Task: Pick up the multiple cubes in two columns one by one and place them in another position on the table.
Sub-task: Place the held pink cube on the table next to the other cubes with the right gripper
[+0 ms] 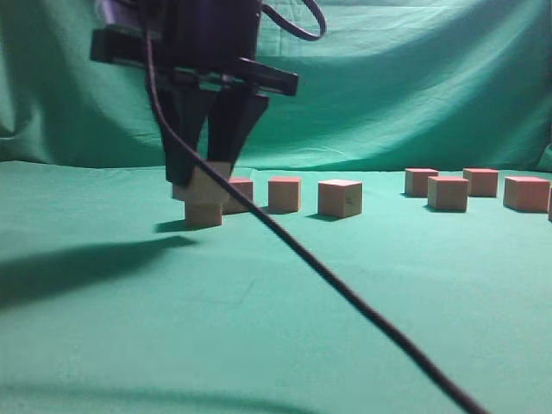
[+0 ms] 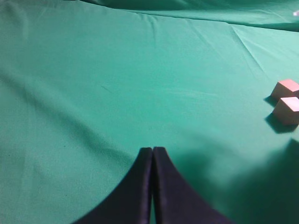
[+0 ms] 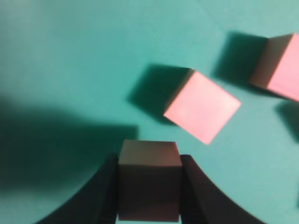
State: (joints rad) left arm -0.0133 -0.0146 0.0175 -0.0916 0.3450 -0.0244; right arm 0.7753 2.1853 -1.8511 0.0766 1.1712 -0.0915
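Several salmon cubes stand on the teal table (image 1: pixel 276 285). Three stand in a row at left (image 1: pixel 285 193), and several more are grouped at right (image 1: pixel 448 192). My right gripper (image 1: pixel 203 177) has reached over to the left side. It is shut on a cube (image 1: pixel 212 185) and holds it low, just over another cube (image 1: pixel 203 214); I cannot tell whether they touch. In the right wrist view the held cube (image 3: pixel 148 182) sits between the fingers (image 3: pixel 148 161), with a loose cube (image 3: pixel 202 106) just ahead. My left gripper (image 2: pixel 152 149) is shut and empty above bare cloth.
A black cable (image 1: pixel 345 293) runs slantwise across the table from the right arm to the lower right. Green cloth backdrop (image 1: pixel 414 78) hangs behind. Two cubes (image 2: pixel 286 105) lie at the right edge of the left wrist view. Another cube (image 3: pixel 280 67) lies at upper right.
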